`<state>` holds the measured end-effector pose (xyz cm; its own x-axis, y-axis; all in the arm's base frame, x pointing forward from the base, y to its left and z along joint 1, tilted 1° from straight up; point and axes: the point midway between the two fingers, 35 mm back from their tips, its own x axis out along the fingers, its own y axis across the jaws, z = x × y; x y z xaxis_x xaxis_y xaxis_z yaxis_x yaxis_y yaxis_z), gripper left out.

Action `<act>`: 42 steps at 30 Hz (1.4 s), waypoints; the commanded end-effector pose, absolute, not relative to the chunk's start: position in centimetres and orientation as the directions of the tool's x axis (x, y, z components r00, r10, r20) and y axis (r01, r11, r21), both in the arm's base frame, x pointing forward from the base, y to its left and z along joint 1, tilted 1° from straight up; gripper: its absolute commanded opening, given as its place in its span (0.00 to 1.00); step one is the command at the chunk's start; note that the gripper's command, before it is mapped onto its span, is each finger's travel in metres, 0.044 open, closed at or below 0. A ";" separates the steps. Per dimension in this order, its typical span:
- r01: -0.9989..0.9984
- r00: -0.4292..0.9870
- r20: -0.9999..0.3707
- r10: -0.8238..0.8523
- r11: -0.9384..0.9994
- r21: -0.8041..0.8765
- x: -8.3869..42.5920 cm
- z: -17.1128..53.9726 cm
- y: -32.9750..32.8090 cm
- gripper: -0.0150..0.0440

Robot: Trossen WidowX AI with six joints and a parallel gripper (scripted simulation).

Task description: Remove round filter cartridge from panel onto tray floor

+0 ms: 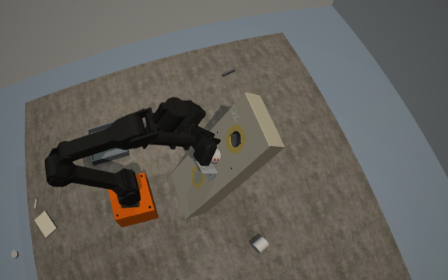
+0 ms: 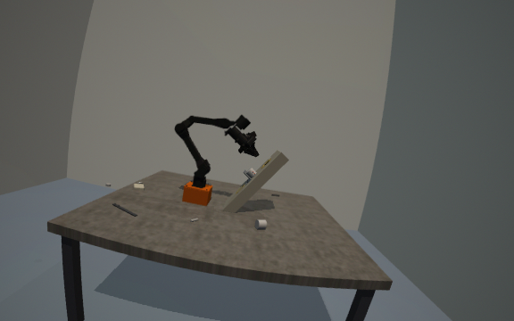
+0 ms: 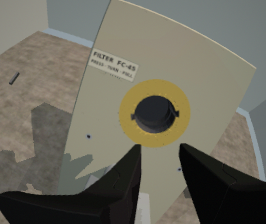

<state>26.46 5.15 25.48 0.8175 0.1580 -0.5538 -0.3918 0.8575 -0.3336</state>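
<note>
We observe a brown mottled bench point(image 1: 309, 202) point(image 2: 221, 241) with dark legs, standing on a blue-grey floor. Plain grey walls point(image 1: 138, 27) point(image 2: 239, 67) rise behind it, a darker one to one side.

We count one black arm point(image 1: 99, 140) point(image 2: 191, 144) on one orange base point(image 1: 152, 211) point(image 2: 196, 194), and one sloping beige panel point(image 1: 216, 194) point(image 2: 257, 184) point(image 3: 184, 60). The panel bears two yellow rings point(image 1: 242, 146) point(image 3: 129, 112), the upper around an open dark socket point(image 1: 235, 138) point(image 3: 154, 114) with two side notches. We count one grey tray point(image 1: 109, 156), partly behind the arm, one white cylinder point(image 1: 260, 243) point(image 2: 261, 224) lying on the bench, and one cream block point(image 1: 45, 224) point(image 2: 138, 186).

We find the filter cartridge point(image 1: 216, 155) point(image 2: 251, 173), white with red marks, out of its socket, over the panel's sloping face beside a pale bracket point(image 1: 207, 169); exact contact is unclear.

We find the pincer point(image 1: 217, 141) point(image 2: 257, 155) point(image 3: 160, 149) partly apart, nothing between its fingers, above the cartridge.

One label point(image 3: 114, 65) reads "FILTER FC-45" and "PRESS - TURN - PULL".
</note>
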 end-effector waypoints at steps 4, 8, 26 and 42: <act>-0.388 0.824 -0.544 0.158 0.858 -0.337 26.3 31.4 5.1 0.75; -0.387 0.825 -0.543 0.159 0.858 -0.337 26.0 32.8 5.1 0.92; -0.188 0.515 -0.852 0.096 0.982 -0.002 22.9 20.4 5.1 0.77; -0.187 0.516 -0.851 0.097 0.982 -0.002 24.3 18.3 5.4 0.77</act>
<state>24.03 5.44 18.99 0.5193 0.1018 -0.8485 -0.1938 0.9810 -0.0009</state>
